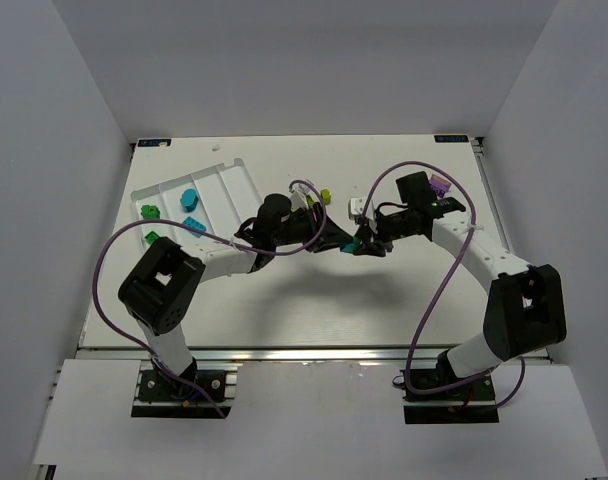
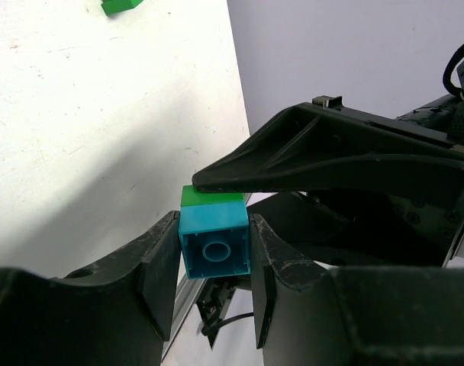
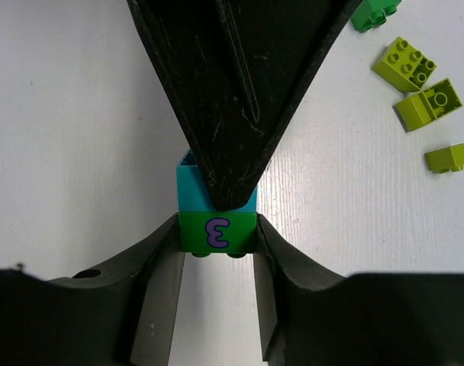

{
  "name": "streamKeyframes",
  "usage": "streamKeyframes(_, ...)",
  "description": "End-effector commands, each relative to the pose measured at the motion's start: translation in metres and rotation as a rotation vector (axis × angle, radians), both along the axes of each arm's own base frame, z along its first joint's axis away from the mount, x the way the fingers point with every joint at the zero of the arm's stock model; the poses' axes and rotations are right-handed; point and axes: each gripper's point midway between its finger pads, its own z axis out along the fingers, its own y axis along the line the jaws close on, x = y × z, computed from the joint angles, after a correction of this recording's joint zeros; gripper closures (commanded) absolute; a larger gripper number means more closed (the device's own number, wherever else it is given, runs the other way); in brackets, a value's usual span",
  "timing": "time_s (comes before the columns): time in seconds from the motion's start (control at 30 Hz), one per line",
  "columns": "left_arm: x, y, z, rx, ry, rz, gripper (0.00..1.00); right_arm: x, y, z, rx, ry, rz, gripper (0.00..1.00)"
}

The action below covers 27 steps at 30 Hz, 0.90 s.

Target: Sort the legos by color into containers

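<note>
Two pincers meet over the middle of the tabletop [image 1: 284,300] in the top view, the left pincer [image 1: 346,243] and the right pincer [image 1: 372,243] tip to tip with a speck of cyan between them. At the far left, the tray [image 1: 224,185] holds a cyan pair [image 1: 189,196] in one compartment and a green pair [image 1: 149,211] in the compartment to its left. Yellow-green bricks [image 1: 325,196] lie loose just beyond the pincers. From the left wrist, the left pincer is closed on a cyan brick [image 2: 214,245], one pad pressed on each side and the hollow underside facing the camera. A green brick [image 2: 209,197] is stuck to its far end, beneath a finger of the right pincer. From the right wrist, the right pincer clamps that green brick, which bears a purple 3. The cyan brick is joined to it beyond, partly hidden by a finger of the left pincer. Three yellow-green bricks lie on the tabletop to the right, with a stray green one [image 3: 373,11] at the top edge.
</note>
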Motion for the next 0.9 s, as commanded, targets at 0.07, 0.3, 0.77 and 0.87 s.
streamKeyframes(0.07,0.004,0.005,0.035,-0.044,-0.081,0.019,0.84,0.001,0.004,0.01,0.013,-0.016,0.031,0.72)
streamKeyframes(0.3,0.033,0.081,0.05,-0.089,-0.084,0.189,0.86,0.0,-0.001,0.001,-0.005,-0.005,0.017,0.76)
streamKeyframes(0.77,0.078,0.349,-0.028,0.926,0.179,0.836,1.0,0.0,0.003,0.006,0.024,0.014,-0.002,0.76)
streamKeyframes(0.87,0.088,0.384,-0.023,1.009,0.171,0.913,1.0,0.001,0.004,0.006,0.031,0.023,-0.011,0.76)
